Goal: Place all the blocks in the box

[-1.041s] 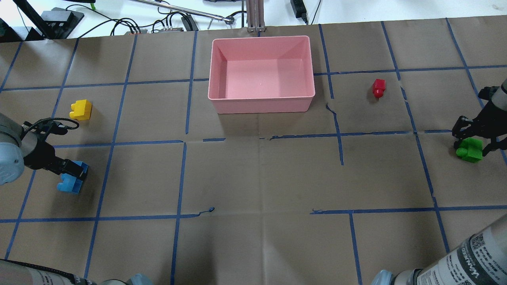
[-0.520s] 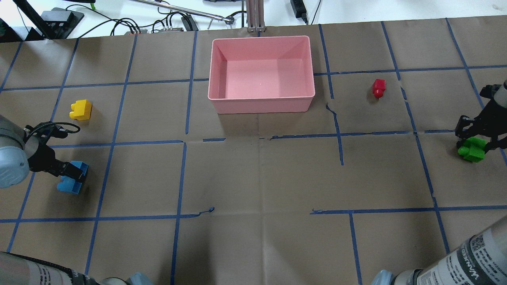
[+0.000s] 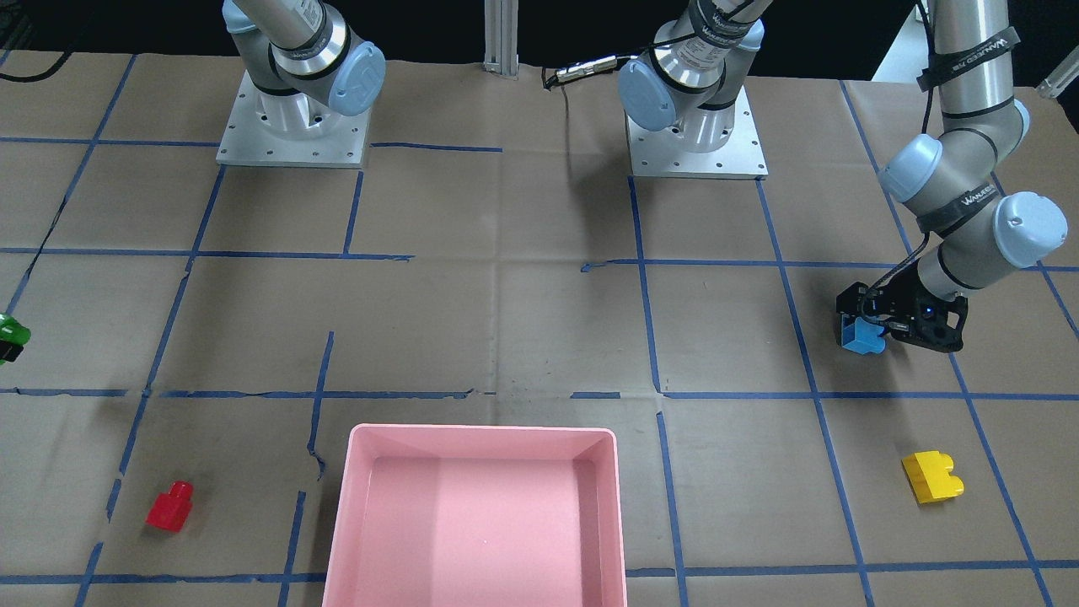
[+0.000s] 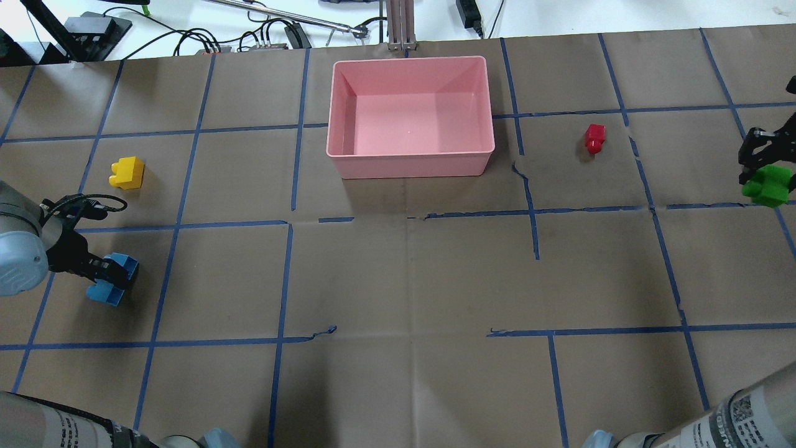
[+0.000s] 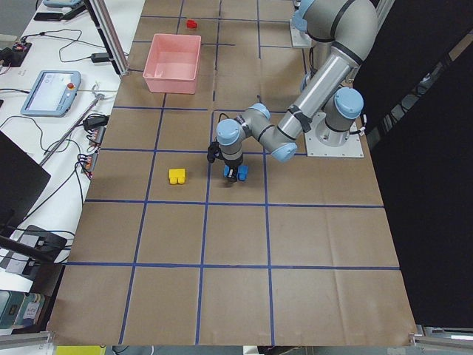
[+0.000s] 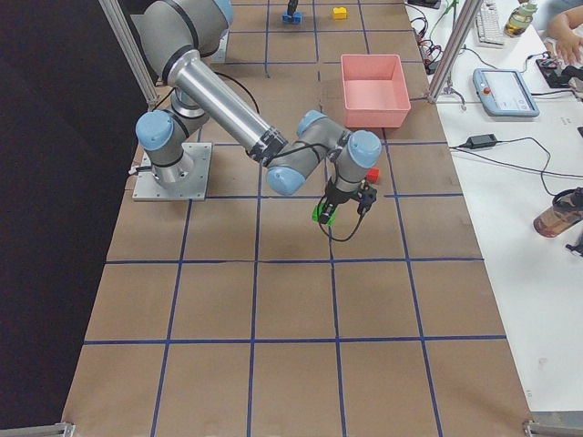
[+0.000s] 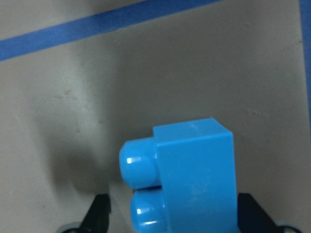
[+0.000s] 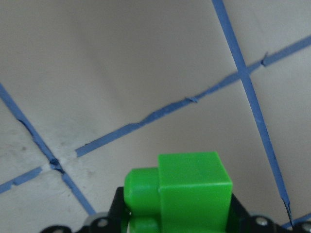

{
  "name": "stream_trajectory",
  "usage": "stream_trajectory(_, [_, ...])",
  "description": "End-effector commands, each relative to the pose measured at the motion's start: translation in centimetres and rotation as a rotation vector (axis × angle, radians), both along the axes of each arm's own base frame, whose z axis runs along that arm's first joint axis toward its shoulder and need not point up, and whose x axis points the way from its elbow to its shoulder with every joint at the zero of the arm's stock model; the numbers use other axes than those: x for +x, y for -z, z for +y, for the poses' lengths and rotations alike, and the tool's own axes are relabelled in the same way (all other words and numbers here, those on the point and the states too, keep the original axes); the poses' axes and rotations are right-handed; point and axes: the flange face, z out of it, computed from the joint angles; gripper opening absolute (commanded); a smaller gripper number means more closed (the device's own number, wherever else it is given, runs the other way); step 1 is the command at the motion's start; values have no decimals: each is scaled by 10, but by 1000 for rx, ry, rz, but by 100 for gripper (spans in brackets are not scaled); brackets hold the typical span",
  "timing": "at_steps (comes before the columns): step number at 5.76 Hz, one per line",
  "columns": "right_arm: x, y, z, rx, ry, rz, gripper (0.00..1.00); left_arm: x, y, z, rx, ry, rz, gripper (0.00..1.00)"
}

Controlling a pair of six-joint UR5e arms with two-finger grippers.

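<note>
Looks like the carry step: left tool (image 4: 117,278) is still closing on the blue block (image 4: 102,292), right tool (image 4: 762,174) grips the green block (image 4: 770,188); you next want both over the far-edge box (image 4: 410,165).

table (image 4: 404,280) covered in brown paper, blue tape grid (image 4: 285,274), tape torn in spots. Far edge: aluminium post (image 4: 401,25), cables (image 4: 199,40), metal rod (image 4: 280,15). White side bench (image 5: 29,140) holds a teach pendant (image 5: 50,87) and more cables. Bottle (image 6: 522,18) at the bench's far end.
</note>
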Motion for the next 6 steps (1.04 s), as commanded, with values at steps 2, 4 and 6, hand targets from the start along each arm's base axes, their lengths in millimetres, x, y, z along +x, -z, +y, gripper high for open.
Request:
stream_trajectory(2, [140, -89, -68, -115, -216, 39, 39, -18, -38, -22, -23, 46, -2, 0])
stream_trajectory(4, [268, -73, -86, -140, -177, -34, 39, -50, -81, -57, -80, 63, 6, 0])
stream_trajectory(6, [392, -36, -106, -135, -163, -57, 39, -138, -140, -116, -159, -51, 54, 0])
